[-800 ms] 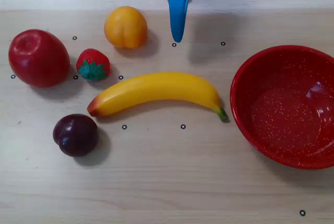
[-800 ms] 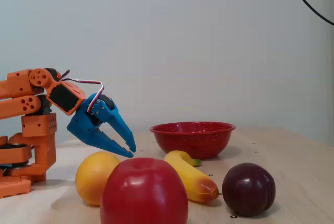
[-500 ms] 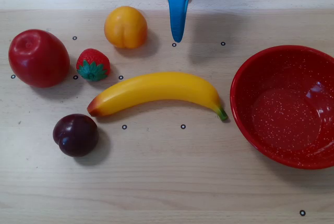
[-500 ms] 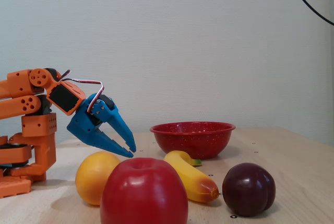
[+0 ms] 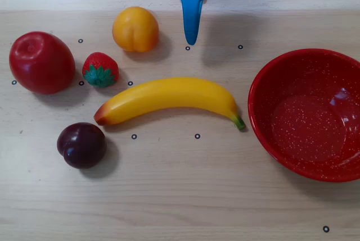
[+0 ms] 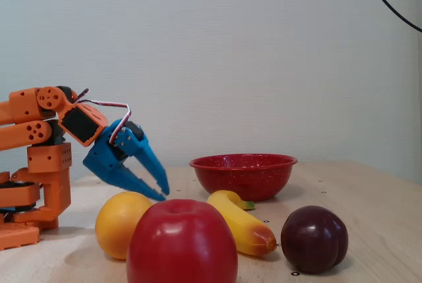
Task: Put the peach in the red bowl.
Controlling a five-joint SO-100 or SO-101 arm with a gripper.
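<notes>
The peach (image 5: 135, 29) is a round yellow-orange fruit lying near the table's far edge in the overhead view. In the fixed view the peach (image 6: 122, 223) sits low at the left, partly behind the red apple. My blue gripper (image 5: 191, 41) points down just to the right of it, apart from it. In the fixed view the gripper (image 6: 164, 194) hangs above and behind the peach, its fingers apart and holding nothing. The red bowl (image 5: 256, 89) stands empty at the right. In the fixed view the red bowl (image 6: 244, 181) is in the middle distance.
A red apple (image 5: 41, 62), a strawberry (image 5: 100, 69) and a dark plum (image 5: 82, 144) lie at the left. A long banana (image 5: 169, 98) stretches between the peach and the bowl. The orange arm base (image 6: 39, 164) stands at the left in the fixed view.
In the fixed view the gripper has shifted a hair to the left. No fruit and not the bowl has moved.
</notes>
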